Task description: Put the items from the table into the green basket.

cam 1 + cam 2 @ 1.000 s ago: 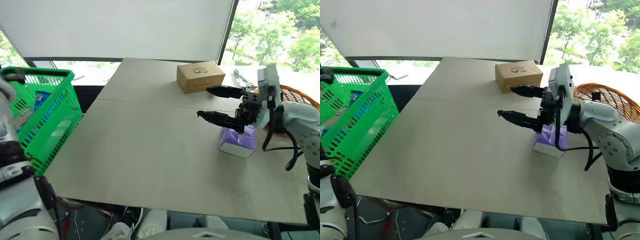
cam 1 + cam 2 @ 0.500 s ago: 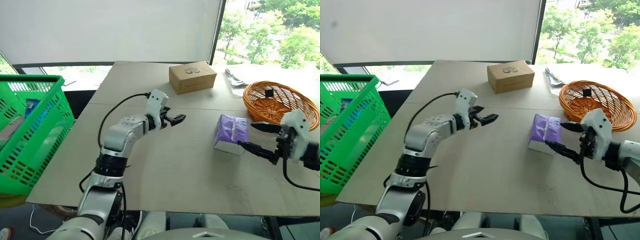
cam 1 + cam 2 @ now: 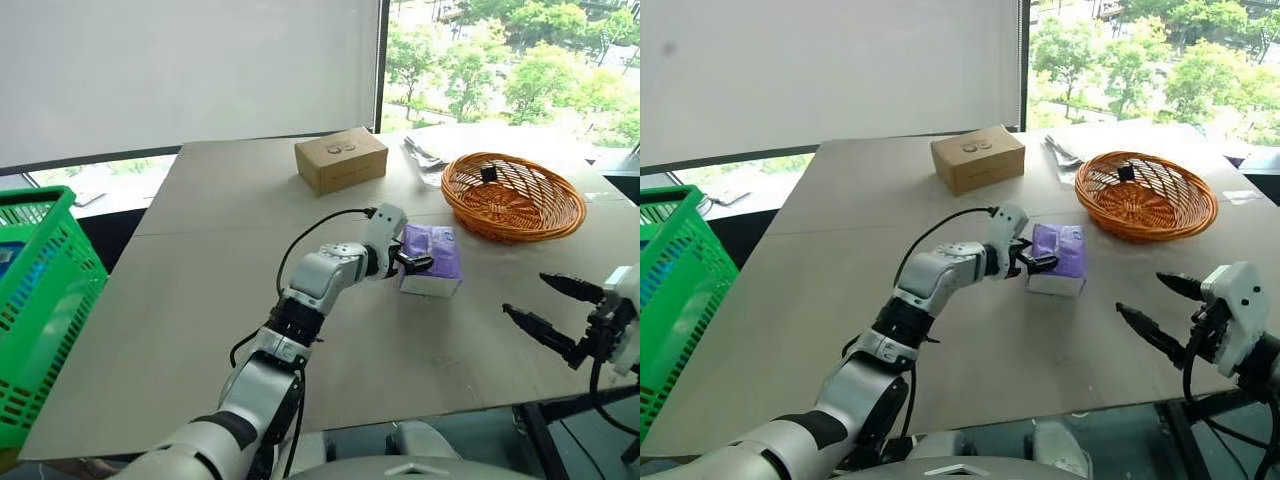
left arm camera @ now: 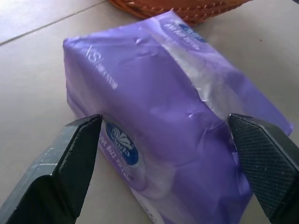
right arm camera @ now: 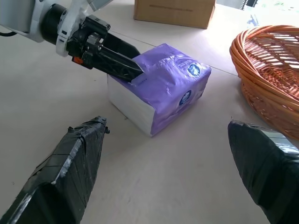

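The right gripper (image 3: 548, 311) is hanging nearest, over the near right part of the table (image 3: 200, 290), its two black fingers spread wide apart and holding nothing, pointing back toward the middle of the top. A little farther in, the left gripper (image 3: 413, 263) is reaching across from the left, its fingers standing wide open on either side of the near end of the tissue pack (image 3: 430, 258); from the left wrist, one finger is showing at each side of the purple wrapper with a gap between them and the pack, so they are not yet closing on it. The tissue pack, purple on top and white along its lower side, is lying flat on the table right of the middle. Just beyond it to the right, the orange wicker bowl (image 3: 513, 195) is sitting with a small dark thing inside. Farther back, a brown cardboard box (image 3: 341, 160) is resting near the far edge. The green basket (image 3: 40, 300) is standing off the table's left side, well apart from the pack
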